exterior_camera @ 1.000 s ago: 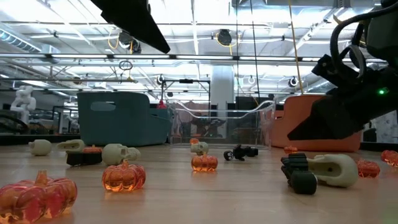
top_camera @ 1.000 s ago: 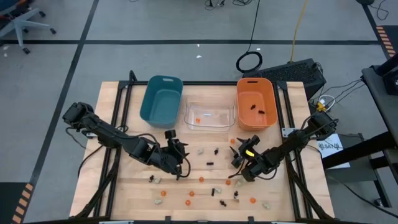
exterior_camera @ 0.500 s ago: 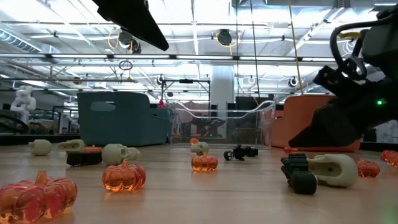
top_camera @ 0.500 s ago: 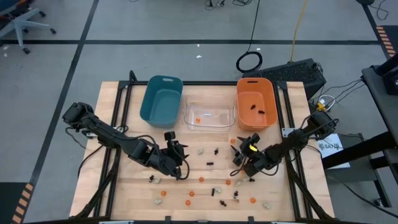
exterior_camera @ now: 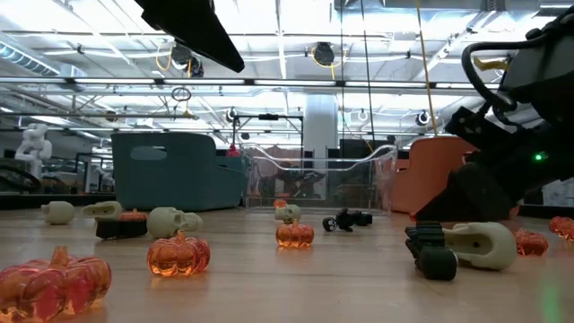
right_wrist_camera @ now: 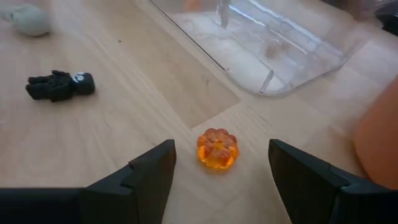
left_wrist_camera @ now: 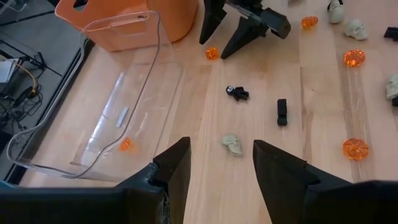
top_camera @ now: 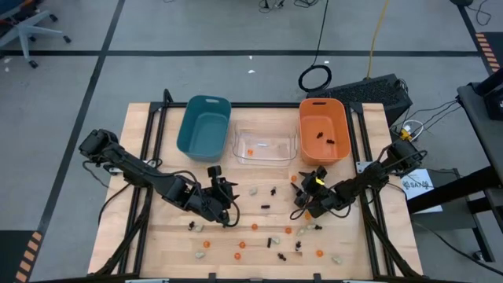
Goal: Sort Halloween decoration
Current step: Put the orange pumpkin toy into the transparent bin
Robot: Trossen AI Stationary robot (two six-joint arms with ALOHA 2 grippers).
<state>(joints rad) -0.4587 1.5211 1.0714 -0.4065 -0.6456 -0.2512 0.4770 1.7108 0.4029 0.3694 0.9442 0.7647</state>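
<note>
— Since a second ago, the right gripper has been lowered toward the table, and it is still moving just short of the orange bin.

— How are its fingers set?

— They are held wide apart, and nothing is gripped. A small orange pumpkin is seen on the wood between the two fingers, close to the corner of the clear bin. A black figure lies farther off on the table.

— And the left gripper?

— It is held over the table in front of the teal bin, fingers spread, nothing carried. A pale skull is seen beyond its tips.

— Where are the decorations?

— Most are scattered over the near half of the table: orange pumpkins, skulls and black pieces. One orange piece is already in the clear bin, and two black pieces are in the orange bin.
</note>
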